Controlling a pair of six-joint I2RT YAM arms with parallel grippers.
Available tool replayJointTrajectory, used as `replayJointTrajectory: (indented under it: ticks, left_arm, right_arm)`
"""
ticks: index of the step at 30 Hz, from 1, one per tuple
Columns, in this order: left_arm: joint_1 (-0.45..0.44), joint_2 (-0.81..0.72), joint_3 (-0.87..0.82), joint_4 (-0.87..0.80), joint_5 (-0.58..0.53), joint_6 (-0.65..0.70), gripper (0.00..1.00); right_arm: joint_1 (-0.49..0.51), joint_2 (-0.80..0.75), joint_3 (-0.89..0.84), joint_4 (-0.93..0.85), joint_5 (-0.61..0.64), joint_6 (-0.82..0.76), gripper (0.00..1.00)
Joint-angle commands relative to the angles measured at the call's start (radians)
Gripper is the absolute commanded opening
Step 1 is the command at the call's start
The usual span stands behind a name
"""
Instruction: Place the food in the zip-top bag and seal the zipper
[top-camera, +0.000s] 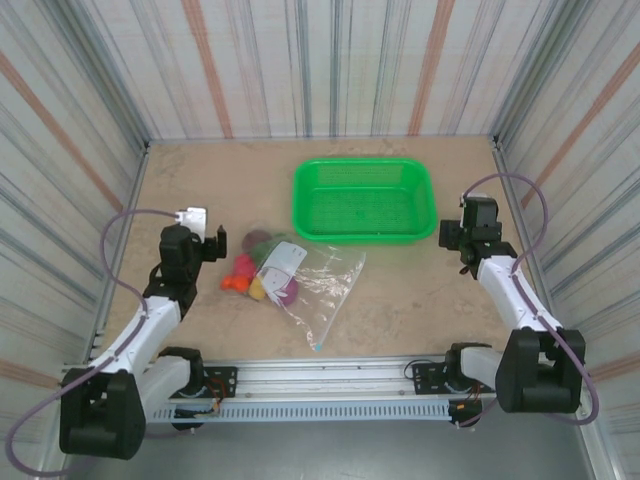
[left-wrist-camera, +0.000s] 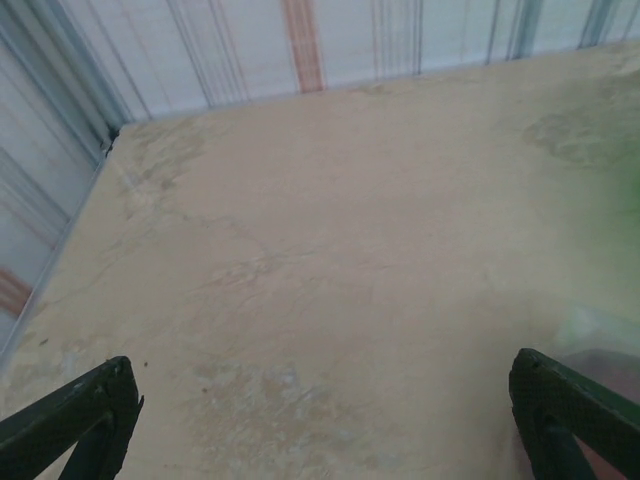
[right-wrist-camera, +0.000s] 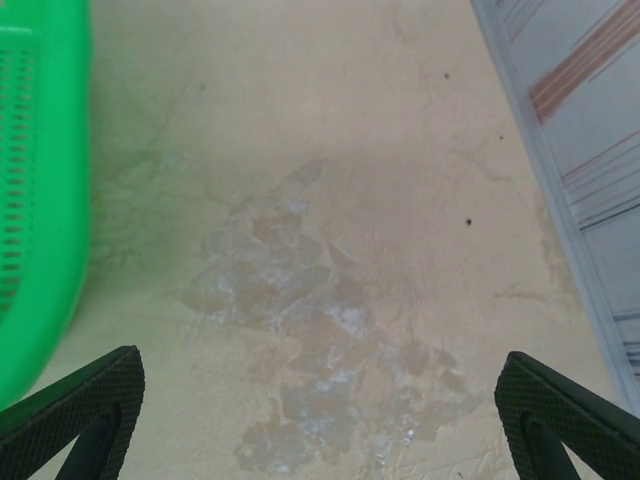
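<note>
The food lies in a small heap on the table left of centre: pink-red, orange, yellow, purple and darker pieces. The clear zip-top bag lies partly over it, its white label against the heap. Whether any piece is inside the bag I cannot tell, and the zipper is too faint to make out. My left gripper hangs open just left of the heap, holding nothing. My right gripper is open over bare table, right of the green basket.
The green mesh basket stands at the back centre and looks empty. Striped walls close in the table on three sides. A worn patch of tabletop lies under my right gripper.
</note>
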Motion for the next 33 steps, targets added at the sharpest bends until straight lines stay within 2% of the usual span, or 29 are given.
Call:
replayJointTrajectory:
  ticks: [1,3,4,7,9,11,13,15,19,23,26,27,28,29,30,33]
  left_arm:
    - [0.028,0.048,-0.036,0.084,-0.024,-0.017,0.99]
    - [0.044,0.081,-0.042,0.097,0.012,-0.035,0.99]
    - [0.054,0.094,-0.047,0.107,0.031,-0.045,0.99]
    - [0.088,0.135,-0.085,0.203,0.079,-0.103,0.99]
    - [0.106,0.160,-0.088,0.255,0.170,-0.102,0.99]
    - [0.121,0.191,-0.108,0.359,0.206,-0.131,0.99]
    - [0.131,0.230,-0.133,0.485,0.219,-0.134,0.99]
    - [0.135,0.292,-0.151,0.615,0.249,-0.096,0.99]
    - [0.150,0.408,-0.173,0.770,0.247,-0.101,0.99]
    - [0.175,0.542,-0.179,0.927,0.312,-0.106,0.99]
    - [0.179,0.509,-0.098,0.714,0.371,-0.087,0.99]
    - [0.177,0.525,-0.072,0.695,0.395,-0.074,0.99]
    - [0.176,0.540,-0.045,0.662,0.436,-0.056,0.99]
    - [0.165,0.538,-0.020,0.607,0.432,-0.039,0.99]
    - [0.149,0.531,-0.009,0.572,0.397,-0.033,0.98]
    - [0.125,0.536,0.005,0.550,0.345,-0.028,0.99]
  right_arm:
    - [-0.064,0.007,-0.050,0.087,-0.146,0.036,0.95]
    - [-0.121,0.002,-0.137,0.228,-0.316,0.124,0.94]
    - [-0.126,0.006,-0.167,0.288,-0.347,0.136,0.94]
    - [-0.117,0.047,-0.202,0.365,-0.339,0.132,0.94]
    - [-0.117,0.071,-0.235,0.453,-0.360,0.132,0.94]
    - [-0.117,0.091,-0.260,0.538,-0.373,0.141,0.94]
    - [-0.112,0.102,-0.302,0.652,-0.383,0.139,0.94]
    - [-0.107,0.114,-0.333,0.756,-0.396,0.136,0.99]
    - [-0.102,0.162,-0.387,0.984,-0.407,0.144,0.99]
    - [-0.093,0.278,-0.397,1.125,-0.447,0.112,0.99]
    - [-0.067,0.370,-0.399,1.212,-0.451,0.080,0.99]
    - [-0.058,0.393,-0.382,1.226,-0.439,0.073,0.99]
    - [-0.055,0.380,-0.346,1.136,-0.432,0.066,0.99]
    - [-0.055,0.371,-0.320,1.050,-0.435,0.065,0.99]
    - [-0.067,0.390,-0.328,1.102,-0.439,0.082,0.99]
    - [-0.062,0.386,-0.317,1.072,-0.411,0.087,0.99]
